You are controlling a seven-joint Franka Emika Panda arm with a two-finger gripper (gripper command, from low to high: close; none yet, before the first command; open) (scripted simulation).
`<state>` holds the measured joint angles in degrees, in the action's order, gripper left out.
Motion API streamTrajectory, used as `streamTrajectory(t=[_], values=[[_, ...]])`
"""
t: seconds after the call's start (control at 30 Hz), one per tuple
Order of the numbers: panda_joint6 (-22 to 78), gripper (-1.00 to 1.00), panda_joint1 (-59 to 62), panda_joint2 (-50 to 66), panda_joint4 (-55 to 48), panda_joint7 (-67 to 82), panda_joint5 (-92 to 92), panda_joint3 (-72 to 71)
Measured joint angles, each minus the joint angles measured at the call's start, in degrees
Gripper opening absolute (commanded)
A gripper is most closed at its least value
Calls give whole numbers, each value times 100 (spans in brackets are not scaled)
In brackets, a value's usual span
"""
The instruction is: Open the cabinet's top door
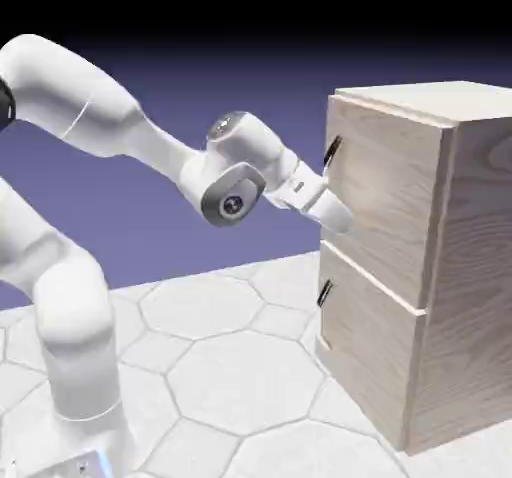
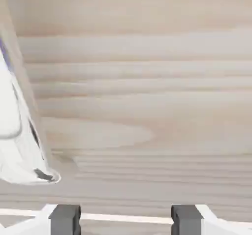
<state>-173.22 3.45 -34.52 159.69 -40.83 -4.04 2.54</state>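
The light-wood cabinet (image 1: 480, 266) stands at the right of the exterior view. Its top door (image 1: 390, 196) looks flush with the front, and its small dark handle (image 1: 331, 149) sits at the upper left edge. My gripper (image 1: 340, 216) is right at the door's face, below the handle and a little above the seam to the lower panel. In the hand view the door's wood grain (image 2: 147, 81) fills the picture. My gripper (image 2: 125, 219) is open, both grey fingertips (image 2: 65, 218) wide apart with nothing between them. A thin dark strip (image 2: 34, 135) at the left edge may be the handle.
The shorter lower panel (image 1: 365, 356) has its own dark handle (image 1: 325, 292). The cabinet rests on a white tiled floor (image 1: 230, 366). My arm's base column (image 1: 75, 366) rises at the lower left.
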Motion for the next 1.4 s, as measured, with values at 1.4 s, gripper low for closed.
streamTrajectory(t=[1.4], values=[[903, 0, 2352, -2097, -108, -4592, -10454, -3875]])
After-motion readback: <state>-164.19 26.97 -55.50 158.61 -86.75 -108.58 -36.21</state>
